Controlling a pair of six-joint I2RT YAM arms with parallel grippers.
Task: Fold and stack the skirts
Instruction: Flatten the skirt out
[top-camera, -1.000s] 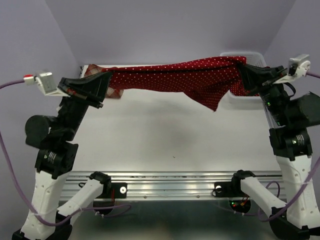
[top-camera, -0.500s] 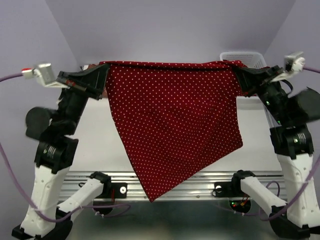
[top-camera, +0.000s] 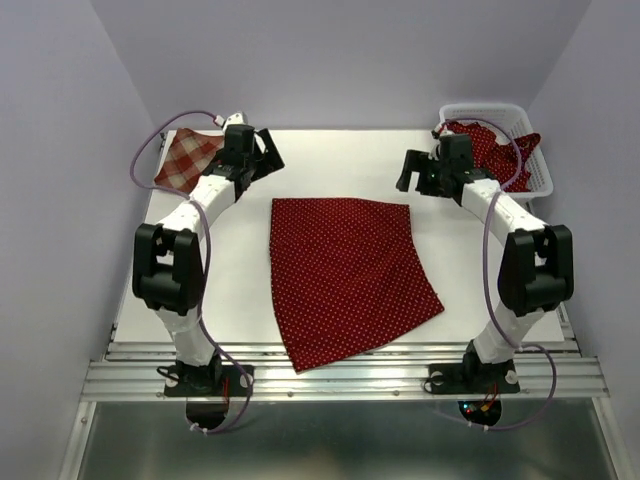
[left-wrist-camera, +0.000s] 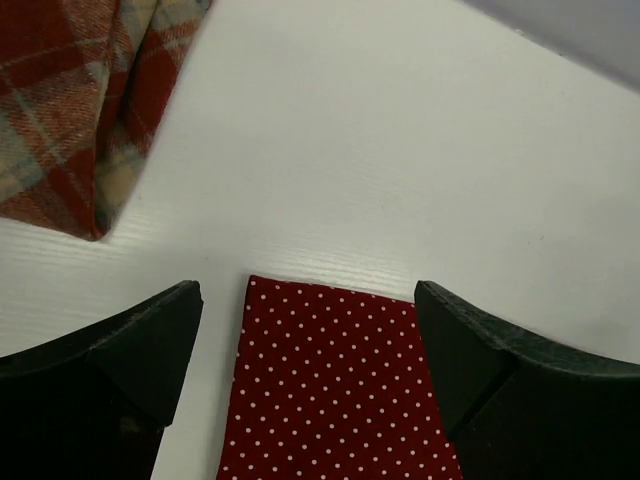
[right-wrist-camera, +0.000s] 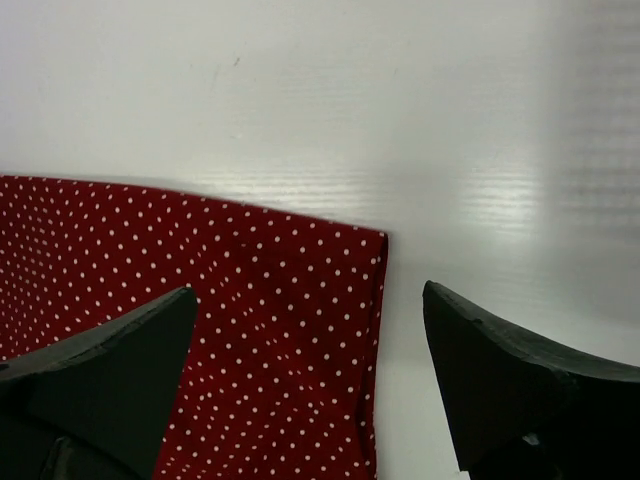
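The top external view looks down from high above and behind the arm bases, which sit at the bottom of the frame, and takes in the whole table (top-camera: 340, 160) from afar. The left wrist view sits close over the tabletop, facing down past the left gripper (left-wrist-camera: 308, 300), with a finger in each lower corner. The right wrist view does likewise past the right gripper (right-wrist-camera: 310, 292). All three views share the polka-dot skirt (top-camera: 345, 275); each wrist view shows one of the two corners that are uppermost in the top view. The plaid skirt (left-wrist-camera: 60, 100) shows at upper left in the top and left wrist views.
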